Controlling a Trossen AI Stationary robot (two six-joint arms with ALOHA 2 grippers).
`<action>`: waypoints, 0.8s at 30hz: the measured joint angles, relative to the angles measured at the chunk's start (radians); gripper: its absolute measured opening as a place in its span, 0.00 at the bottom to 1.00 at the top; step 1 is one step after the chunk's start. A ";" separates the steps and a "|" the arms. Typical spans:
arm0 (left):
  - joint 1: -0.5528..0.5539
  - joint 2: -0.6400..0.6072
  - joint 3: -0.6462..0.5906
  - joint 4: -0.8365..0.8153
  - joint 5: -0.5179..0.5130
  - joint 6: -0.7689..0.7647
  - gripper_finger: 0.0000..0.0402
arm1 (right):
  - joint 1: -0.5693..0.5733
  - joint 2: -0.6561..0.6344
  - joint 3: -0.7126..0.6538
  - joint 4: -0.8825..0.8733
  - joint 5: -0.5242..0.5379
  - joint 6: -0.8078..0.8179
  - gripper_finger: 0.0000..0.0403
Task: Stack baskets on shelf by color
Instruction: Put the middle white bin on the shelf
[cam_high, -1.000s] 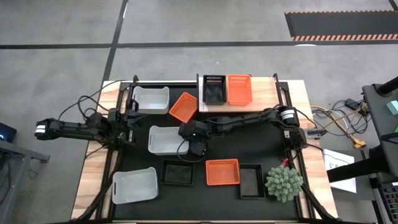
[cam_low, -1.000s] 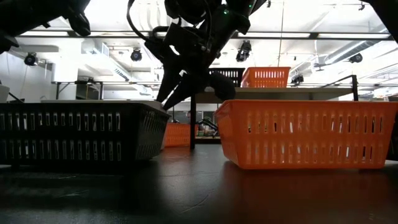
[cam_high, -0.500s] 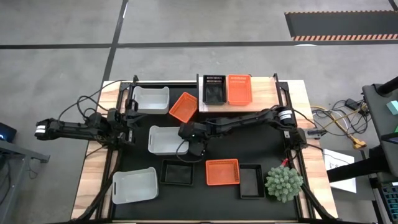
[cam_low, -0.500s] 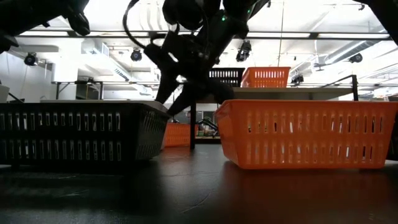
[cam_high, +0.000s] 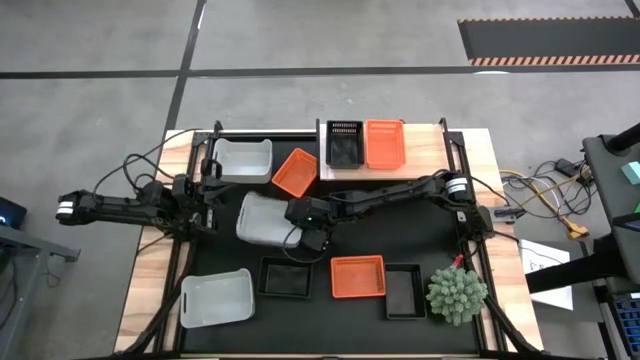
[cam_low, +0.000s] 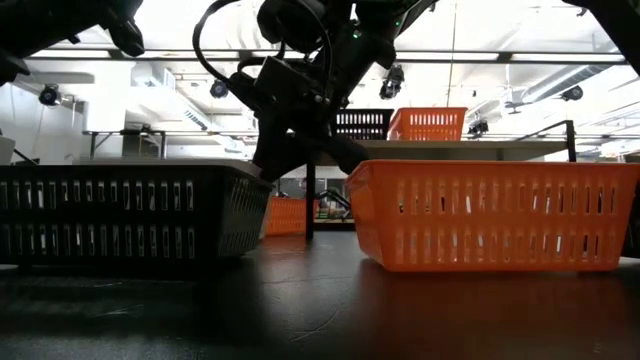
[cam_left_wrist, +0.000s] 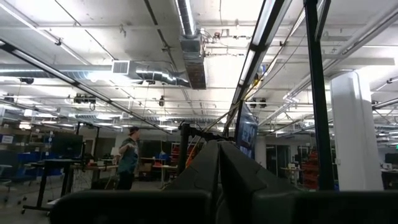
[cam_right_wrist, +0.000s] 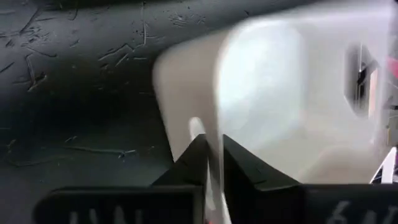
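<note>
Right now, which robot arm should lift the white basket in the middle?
The right. Its gripper is already shut on the white basket's rim, which looks tilted. The left gripper waits at the table's left edge.

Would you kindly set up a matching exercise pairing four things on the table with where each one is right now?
Things:
1. right claw
2. left claw
3. black basket beside the orange one
4. green plant

Places:
A. on the wooden shelf
B. at the table's near right corner
C. clamped on the rim of the middle white basket
D. parked at the table's left edge, away from the baskets

Pairs: 1-C, 2-D, 3-A, 4-B
</note>
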 joint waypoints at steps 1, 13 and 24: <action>0.000 0.000 0.000 0.000 0.000 0.000 0.00 | 0.000 0.000 0.000 0.000 -0.002 0.001 0.04; 0.000 0.000 0.000 -0.001 0.000 -0.001 0.00 | 0.042 -0.122 -0.001 -0.041 0.031 0.044 0.02; 0.000 -0.003 0.000 -0.001 0.000 -0.002 0.00 | 0.148 -0.227 0.164 -0.362 0.439 0.425 0.02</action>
